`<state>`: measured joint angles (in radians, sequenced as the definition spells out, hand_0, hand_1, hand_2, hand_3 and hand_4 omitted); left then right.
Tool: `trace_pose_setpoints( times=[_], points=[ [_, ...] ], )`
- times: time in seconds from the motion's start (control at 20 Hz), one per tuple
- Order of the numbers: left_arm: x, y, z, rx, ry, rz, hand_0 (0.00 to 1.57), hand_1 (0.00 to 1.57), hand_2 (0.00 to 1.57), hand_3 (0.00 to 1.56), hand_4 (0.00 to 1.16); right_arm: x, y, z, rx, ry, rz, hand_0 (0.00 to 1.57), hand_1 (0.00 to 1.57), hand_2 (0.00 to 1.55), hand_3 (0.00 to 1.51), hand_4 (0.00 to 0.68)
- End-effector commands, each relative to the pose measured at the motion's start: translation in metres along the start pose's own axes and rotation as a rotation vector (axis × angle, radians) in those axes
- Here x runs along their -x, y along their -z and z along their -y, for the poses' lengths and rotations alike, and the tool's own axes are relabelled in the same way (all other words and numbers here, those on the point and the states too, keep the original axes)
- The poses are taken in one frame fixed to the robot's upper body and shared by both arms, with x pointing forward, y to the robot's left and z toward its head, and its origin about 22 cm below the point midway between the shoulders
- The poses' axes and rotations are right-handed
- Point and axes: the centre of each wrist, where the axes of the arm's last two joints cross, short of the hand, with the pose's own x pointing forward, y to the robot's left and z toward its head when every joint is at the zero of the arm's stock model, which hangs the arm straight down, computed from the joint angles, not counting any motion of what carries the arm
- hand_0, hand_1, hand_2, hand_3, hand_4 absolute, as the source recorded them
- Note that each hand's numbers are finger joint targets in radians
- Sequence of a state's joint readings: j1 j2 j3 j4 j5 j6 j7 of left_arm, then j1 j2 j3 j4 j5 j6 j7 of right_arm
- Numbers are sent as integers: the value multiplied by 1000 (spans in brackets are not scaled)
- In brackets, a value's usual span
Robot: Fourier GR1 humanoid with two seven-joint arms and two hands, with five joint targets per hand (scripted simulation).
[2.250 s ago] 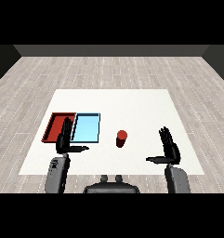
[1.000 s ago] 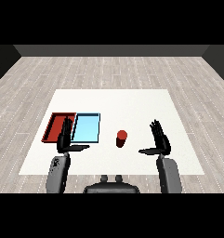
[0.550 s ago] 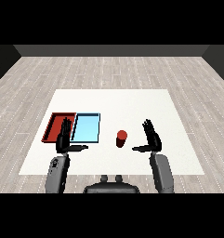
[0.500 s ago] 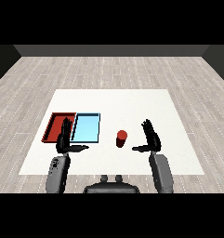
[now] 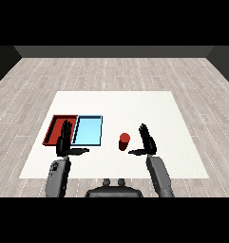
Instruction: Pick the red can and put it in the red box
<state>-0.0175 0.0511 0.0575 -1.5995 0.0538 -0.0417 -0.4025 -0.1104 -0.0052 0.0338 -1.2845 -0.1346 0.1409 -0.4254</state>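
Observation:
The red can (image 5: 124, 141) stands upright on the white table, right of the trays. My right hand (image 5: 146, 141) is open just to the can's right, fingers straight up and thumb reaching toward the can without touching it. The red tray (image 5: 57, 128) lies at the left, partly hidden by my left hand (image 5: 65, 142), which is open over the tray's near edge and holds nothing.
A light blue tray (image 5: 88, 130) lies between the red tray and the can, against the red tray's right side. The white table (image 5: 135, 107) extends behind and to the right of the can.
My right hand has moved left across the table, from well right of the can to close beside it. The left hand and the can have stayed put.

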Motion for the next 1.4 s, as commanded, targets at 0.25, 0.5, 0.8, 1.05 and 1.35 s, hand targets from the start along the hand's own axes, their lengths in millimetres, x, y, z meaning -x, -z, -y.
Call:
trace_pose_setpoints(
  times=[0.25,0.5,0.8,1.05,1.35],
  points=[
    [3,7,-11,9,-46,8,0,0,0,0,0,18,0,-26,-3,33,-19,0,0,0,0,0],
    [7,-2,-1,-15,-22,-5,0,0,0,0,0,27,-12,-32,-13,36,-26,0,0,0,0,0],
    [4,-9,-7,7,-25,-1,0,0,0,0,0,30,22,-24,12,67,-39,0,0,0,0,0],
    [8,5,-8,10,-38,-20,0,0,0,0,0,52,4,-57,9,48,-48,0,0,0,0,0],
    [-3,-9,-8,2,-19,22,0,0,0,0,0,45,4,-54,-7,73,-63,0,0,0,0,0]
  ],
)
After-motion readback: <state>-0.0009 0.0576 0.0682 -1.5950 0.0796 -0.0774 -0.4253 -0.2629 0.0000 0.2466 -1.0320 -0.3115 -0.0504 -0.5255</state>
